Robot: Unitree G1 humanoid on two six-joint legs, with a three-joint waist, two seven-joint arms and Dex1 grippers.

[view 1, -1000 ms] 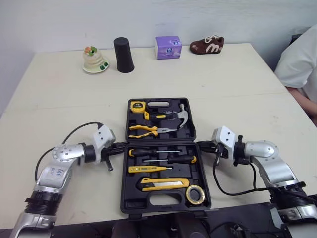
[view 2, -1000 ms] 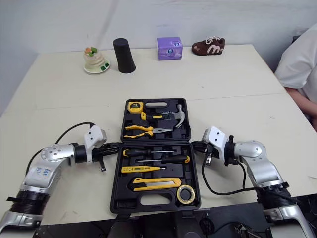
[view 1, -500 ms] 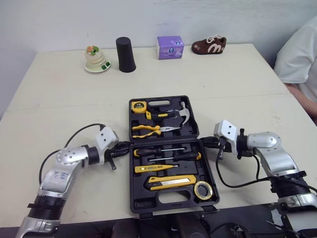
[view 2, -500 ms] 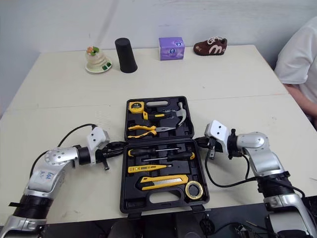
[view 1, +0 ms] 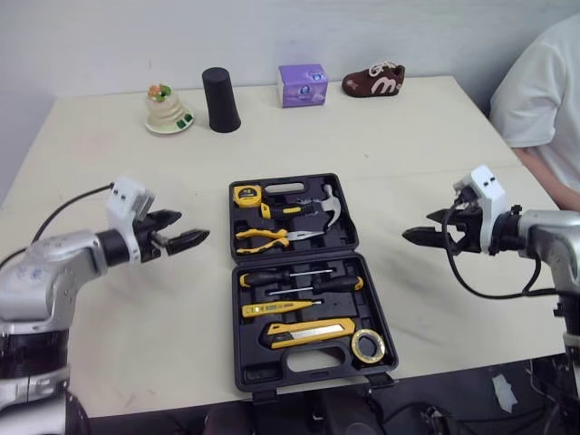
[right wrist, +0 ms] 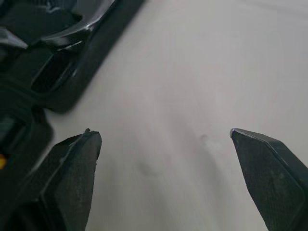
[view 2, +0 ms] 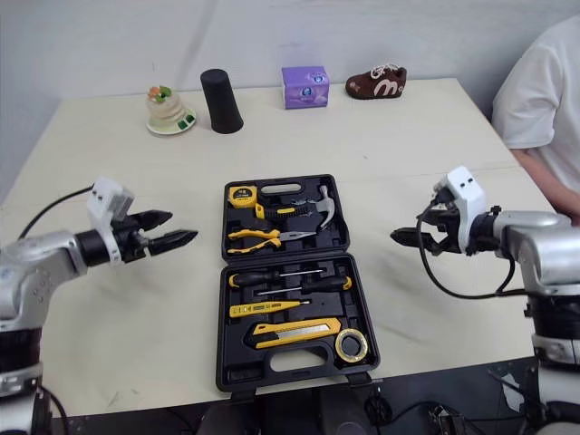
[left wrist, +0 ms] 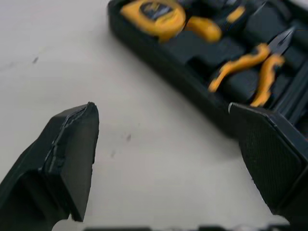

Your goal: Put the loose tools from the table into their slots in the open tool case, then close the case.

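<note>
Left gripper at nine o'clock and right gripper at three, both spread and empty, flanked the case, likely to fold it shut.

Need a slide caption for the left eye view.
Open left gripper and open right gripper flank the open tool case.

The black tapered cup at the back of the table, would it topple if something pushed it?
Probably not easily: the black tapered cup stands on its wider end, so a low push would likely slide it across the pale table. It is taller than wide, so a high push might tip it.
</note>
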